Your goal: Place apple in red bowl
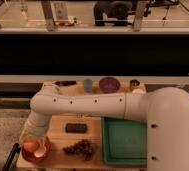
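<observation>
Orange apple [31,145] under pincer [32,140], axisless.

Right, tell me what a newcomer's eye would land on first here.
The big white robot arm sweeps across the wooden table from right to left. Its claw hangs over the red bowl at the table's front left corner, with the apple right at it. A green tray fills the front right, and dark grapes lie between bowl and tray.

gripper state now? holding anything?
Gripper: over the red bowl, right at the apple; cannot be told whether it grips it.
</observation>
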